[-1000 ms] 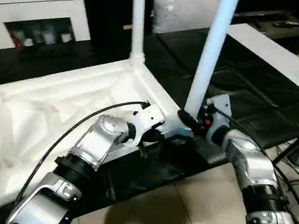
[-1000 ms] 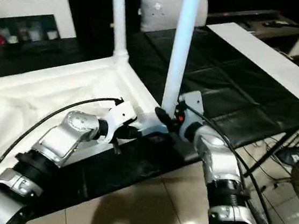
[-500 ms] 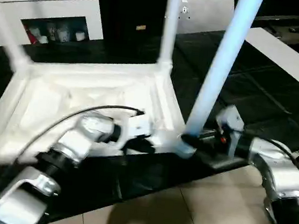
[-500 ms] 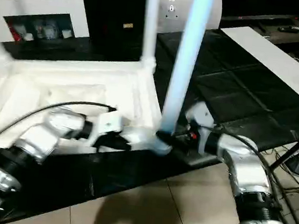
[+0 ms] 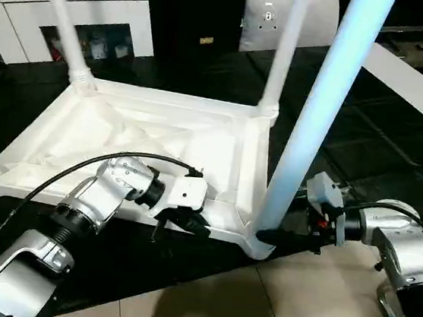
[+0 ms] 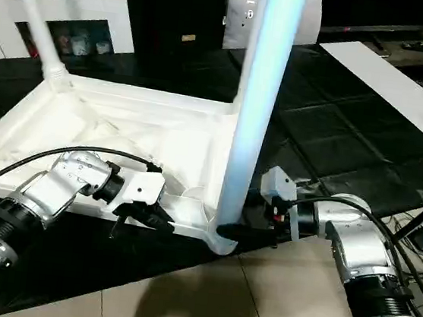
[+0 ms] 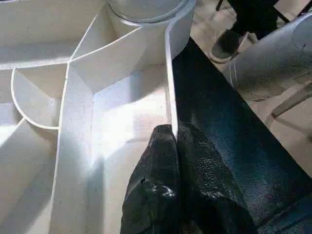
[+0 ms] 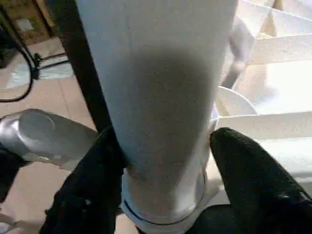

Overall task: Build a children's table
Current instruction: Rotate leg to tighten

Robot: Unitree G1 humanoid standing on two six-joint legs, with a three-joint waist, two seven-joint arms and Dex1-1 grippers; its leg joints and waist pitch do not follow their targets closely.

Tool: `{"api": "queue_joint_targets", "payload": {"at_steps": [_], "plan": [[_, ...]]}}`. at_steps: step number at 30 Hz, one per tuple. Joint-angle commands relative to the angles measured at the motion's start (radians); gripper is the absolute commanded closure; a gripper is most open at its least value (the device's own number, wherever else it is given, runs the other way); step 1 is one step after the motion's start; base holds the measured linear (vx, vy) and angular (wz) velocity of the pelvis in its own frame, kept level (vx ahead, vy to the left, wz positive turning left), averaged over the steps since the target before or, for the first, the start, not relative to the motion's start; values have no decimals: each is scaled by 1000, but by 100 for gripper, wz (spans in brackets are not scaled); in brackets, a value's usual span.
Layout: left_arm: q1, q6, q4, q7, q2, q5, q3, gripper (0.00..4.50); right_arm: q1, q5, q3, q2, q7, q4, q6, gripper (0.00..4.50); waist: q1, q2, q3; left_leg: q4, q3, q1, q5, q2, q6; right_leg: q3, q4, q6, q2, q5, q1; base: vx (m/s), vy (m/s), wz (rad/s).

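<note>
Table top (image 5: 145, 139) upside down on black bench (image 5: 365, 153), legs up. Left gripper (image 7: 173, 146) jaws shut on top's near rim. Right gripper (image 8: 165, 185) jaws clasp base of near-corner leg (image 5: 319, 117), a finger each side, at its socket (image 5: 259, 244).

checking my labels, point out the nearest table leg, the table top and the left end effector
nearest table leg (image 5: 310, 131), left eye view, mid shaft
table top (image 5: 161, 134), left eye view, ribbed underside
left end effector (image 7: 178, 146), left wrist view, fingertips pinching the rim
</note>
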Motion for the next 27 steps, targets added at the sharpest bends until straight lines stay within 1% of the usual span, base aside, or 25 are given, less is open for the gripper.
{"api": "queue_joint_targets", "payload": {"at_steps": [1, 7, 8, 10, 12, 13, 14, 15, 16, 17, 18, 19, 20, 21, 22, 23, 24, 25, 26, 27], "plan": [[-10, -24, 5, -41, -6, 24, -52, 450, -2, 18, 8, -3, 16, -17, 10, 187, -4, -14, -70, -63, -5, 13, -143, 40, 98, 49, -67, -244, -56, -123, 58, 0, 0, 0], [-12, -28, 23, -50, -13, 15, -46, 450, 12, 32, 18, -1, 43, -33, 33, 231, -2, -15, -70, -63, -5, 14, -142, 40, 95, 49, -68, -241, -56, -133, 57, 0, 0, 0], [-3, 0, 16, -52, -21, -9, -31, 450, 20, 43, 14, 4, 44, -41, 43, 248, 0, -16, -70, -63, -4, 14, -139, 40, 95, 49, -67, -241, -57, -131, 57, 0, 0, 0], [4, 25, 7, -51, -28, -26, -19, 450, 23, 51, 6, 10, 35, -44, 52, 251, 1, -16, -70, -62, -4, 13, -135, 40, 96, 50, -67, -242, -57, -127, 58, 0, 0, 0], [17, 91, -23, -40, -37, -53, -1, 450, 28, 65, -20, 29, -11, -48, 74, 254, 0, -15, -70, -63, -5, 13, -135, 40, 95, 48, -66, -244, -57, -133, 57, 0, 0, 0], [17, 91, -23, -40, -37, -53, -1, 450, 28, 65, -20, 29, -11, -48, 74, 256, 0, -15, -70, -64, -5, 13, -137, 40, 94, 48, -67, -243, -57, -137, 57, 0, 0, 0], [29, 147, -47, 3, -46, -55, 13, 450, 16, 49, -39, 64, -116, -39, 114, 258, -2, -15, -69, -64, -5, 12, -140, 40, 93, 48, -68, -241, -57, -145, 57, 0, 0, 0], [33, 173, -53, 39, -57, -53, 23, 450, 6, 34, -46, 84, -182, -29, 137, 259, -7, -15, -67, -67, -6, 12, -140, 40, 84, 48, -68, -240, -56, -154, 56, 0, 0, 0], [35, 203, -55, 88, -74, -48, 38, 450, -7, 16, -54, 109, -259, -16, 162, 259, -12, -14, -64, -69, -6, 14, -159, 39, 70, 48, -73, -231, -55, -191, 53, 0, 0, 0], [34, 251, -55, 165, -105, -44, 62, 450, -32, -7, -70, 152, -382, 9, 199, 259, -22, -17, -61, -72, -9, 10, -175, 35, 50, 45, -77, -213, -56, -246, 57, 0, 0, 0], [34, 276, -59, 194, -119, -45, 71, 450, -44, -18, -78, 173, -442, 22, 222, 259, -28, -17, -60, -73, -9, 10, -182, 32, 37, 44, -80, -203, -56, -277, 57, 0, 0, 0], [35, 309, -69, 222, -133, -46, 79, 450, -58, -33, -83, 193, -497, 36, 233, 259, -39, -16, -59, -74, -11, 12, -203, 30, 21, 43, -87, -187, -57, -332, 56, 0, 0, 0], [36, 328, -76, 239, -141, -45, 83, 450, -66, -40, -87, 207, -531, 44, 244, 259, -50, -17, -58, -74, -12, 9, -213, 28, 15, 42, -91, -174, -56, -357, 57, 0, 0, 0], [38, 362, -90, 268, -156, -43, 89, 450, -79, -52, -96, 231, -587, 55, 262, 259, -62, -17, -60, -74, -14, 7, -210, 30, 15, 44, -88, -178, -56, -340, 56, 0, 0, 0], [38, 362, -90, 268, -156, -43, 89, 450, -79, -52, -96, 231, -587, 55, 262, 259, -62, -17, -60, -74, -14, 7, -210, 30, 15, 44, -88, -178, -56, -340, 56, 0, 0, 0], [37, 398, -99, 329, -186, -36, 103, 450, -101, -65, -114, 269, -678, 76, 294, 259, -70, -20, -63, -72, -11, 6, -198, 28, 26, 45, -88, -183, -55, -302, 56, 0, 0, 0], [37, 407, -101, 350, -197, -34, 108, 450, -107, -69, -120, 280, -706, 83, 303, 259, -76, -17, -62, -69, -8, 6, -192, 25, 33, 45, -91, -192, -52, -290, 53, 0, 0, 0], [35, 428, -104, 401, -222, -29, 122, 450, -118, -80, -128, 301, -758, 95, 315, 259, -76, -18, -63, -67, -8, 8, -190, 24, 36, 44, -93, -191, -53, -294, 53, 0, 0, 0], [27, 459, -100, 498, -272, -22, 152, 450, -136, -96, -147, 341, -856, 118, 308, 259, -77, -17, -63, -66, -7, 9, -178, 24, 39, 45, -92, -194, -53, -290, 52, 0, 0, 0], [22, 468, -96, 537, -293, -18, 162, 450, -140, -106, -148, 354, -883, 125, 284, 259, -78, -15, -64, -65, -6, 11, -171, 26, 37, 45, -94, -196, -53, -282, 49, 0, 0, 0]]}}
